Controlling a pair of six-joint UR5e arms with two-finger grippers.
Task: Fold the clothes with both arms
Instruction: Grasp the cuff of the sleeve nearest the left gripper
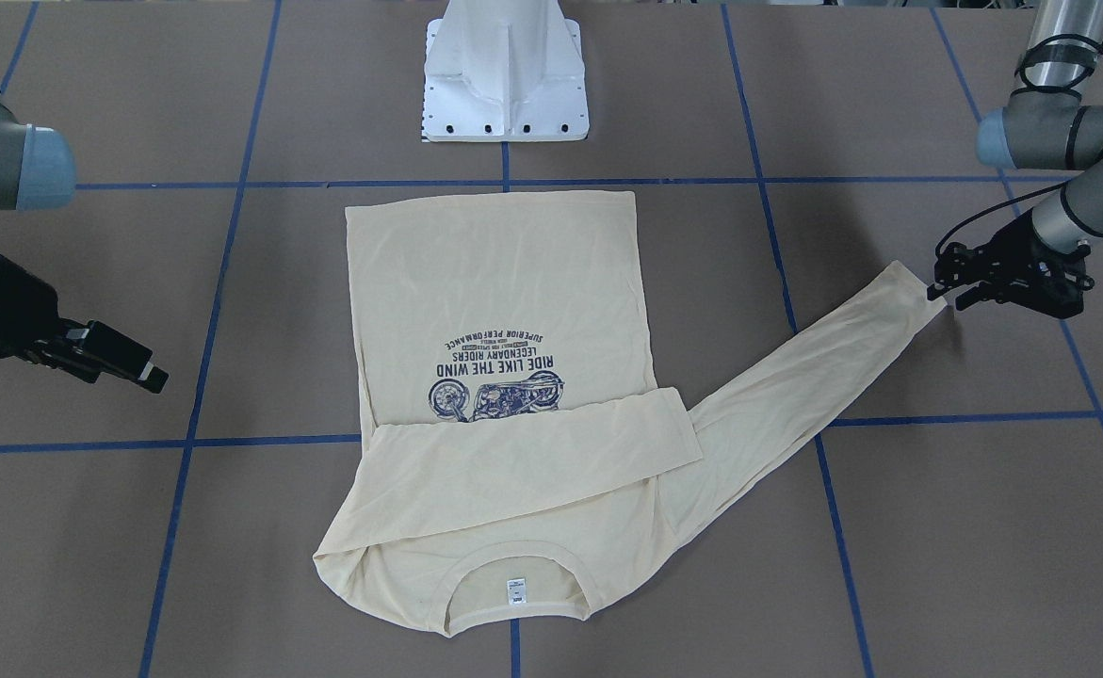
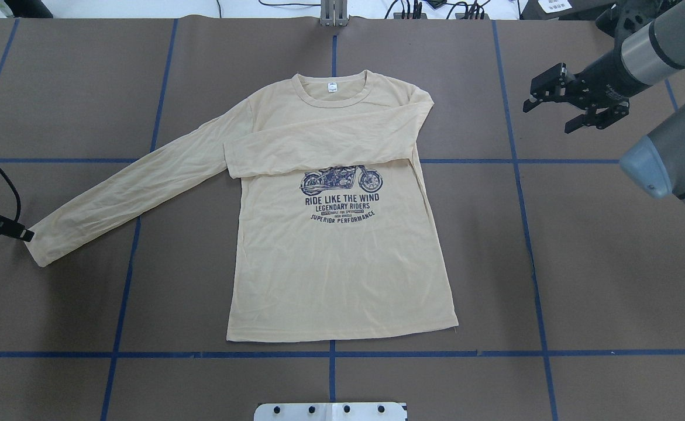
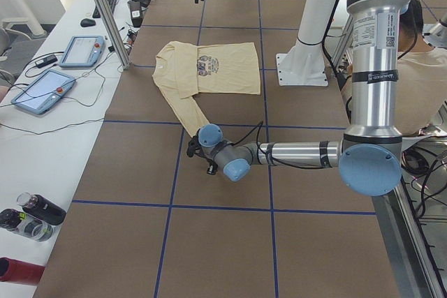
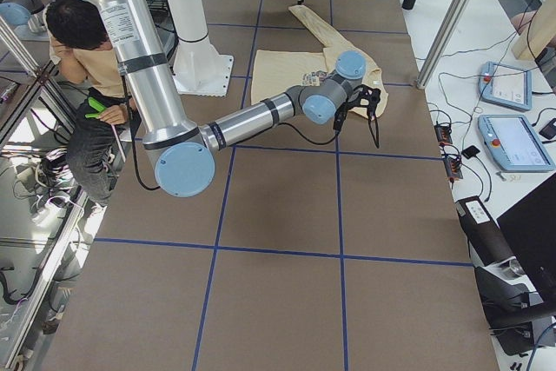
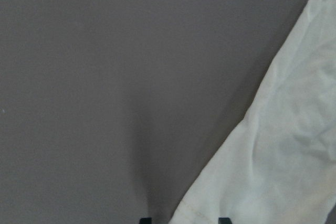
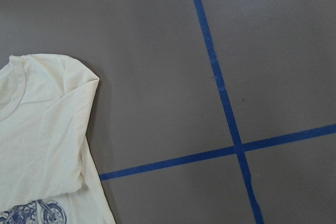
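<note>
The cream-yellow shirt [image 2: 342,263] lies flat and print side up on the brown table, neck away from the robot. Its sleeve on the robot's right is folded across the chest [image 2: 319,149]. The other sleeve [image 2: 126,190] stretches out straight to the robot's left. My left gripper [image 2: 26,235] sits low at that sleeve's cuff. In the left wrist view its fingertips [image 5: 224,220] stand apart with the cuff corner [image 5: 210,203] between them. My right gripper [image 2: 547,108] is open and empty, hovering beside the shirt's shoulder; the right wrist view shows that shoulder [image 6: 47,129].
Blue tape lines [image 2: 520,175] grid the table. The white pedestal base [image 1: 504,75] stands at the robot's edge. Tablets [image 3: 42,92] and bottles [image 3: 31,214] lie on the far side bench. A seated person [image 4: 87,67] is behind the robot.
</note>
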